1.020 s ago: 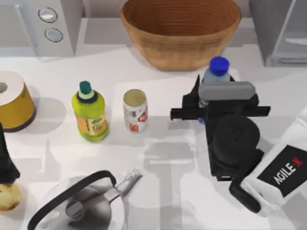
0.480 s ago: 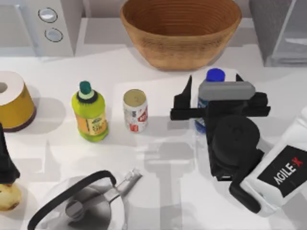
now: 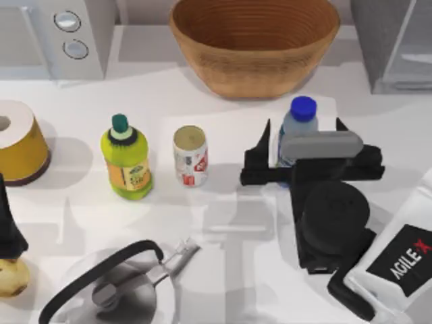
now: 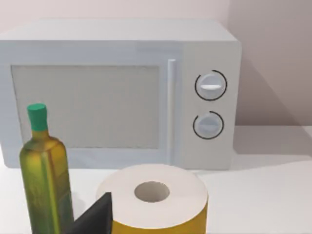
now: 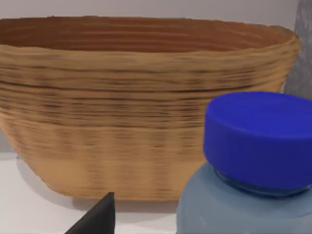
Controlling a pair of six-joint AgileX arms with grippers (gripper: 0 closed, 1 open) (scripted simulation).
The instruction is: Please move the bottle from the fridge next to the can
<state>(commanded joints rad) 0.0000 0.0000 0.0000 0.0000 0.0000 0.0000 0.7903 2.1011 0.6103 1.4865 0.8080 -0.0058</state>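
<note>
Right gripper [image 3: 300, 152], centre-right of top view, fingers spread around upright bottle [image 3: 298, 128], well apart from can [image 3: 190, 156]. Advice: back away straight, no cap brush. Left arm parked lower left.

Clear smooth plastic bottle [image 3: 298, 128], ribbed woven basket [image 3: 254, 42], shiny metal kettle [image 3: 115, 287], matt white table [image 3: 223, 229].

Blue-capped bottle [image 3: 301, 121] upright, well right of silver can [image 3: 190, 156].

White table [image 3: 223, 223] under soft overhead light, faint grey shadows across its surface. Plain pale pinkish wall [image 4: 268, 53] rises behind the table's far left corner.
</note>
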